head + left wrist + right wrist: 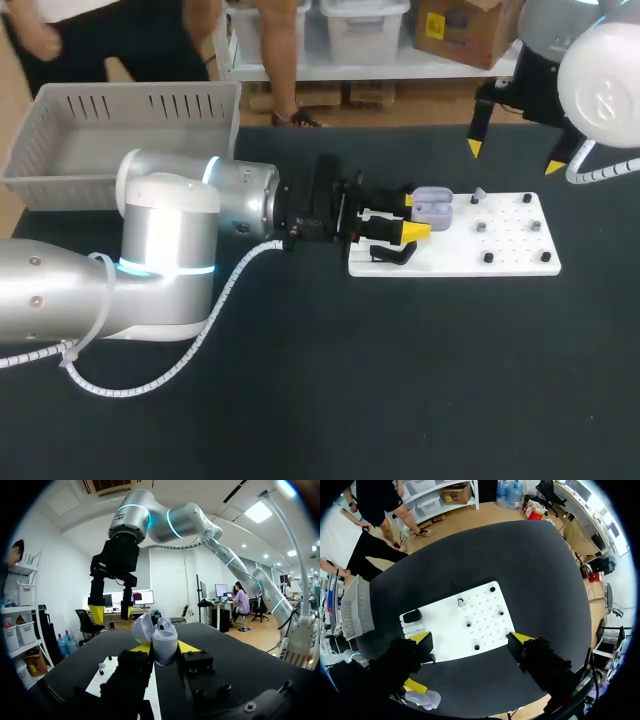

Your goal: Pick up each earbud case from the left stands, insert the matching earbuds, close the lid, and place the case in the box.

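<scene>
A pale grey earbud case [432, 207] with its lid up sits between the yellow tips of my left gripper [413, 215], which is shut on it over the left end of the white board [510, 245]. In the left wrist view the open case [160, 637] stands upright in the left gripper [165, 647]. A small pale earbud [479, 195] rests on the board, also seen as the earbud [461, 602] from above. My right gripper [513, 158] hangs open, high behind the board. Its own view shows the right gripper [470, 637] spread wide over the board [455, 625].
A grey slatted basket [120, 140] stands at the table's back left. Several black pegs [488, 257] dot the board, and a black stand [392, 255] lies at its left front corner. My right arm's gripper [111, 612] hangs ahead of the left gripper.
</scene>
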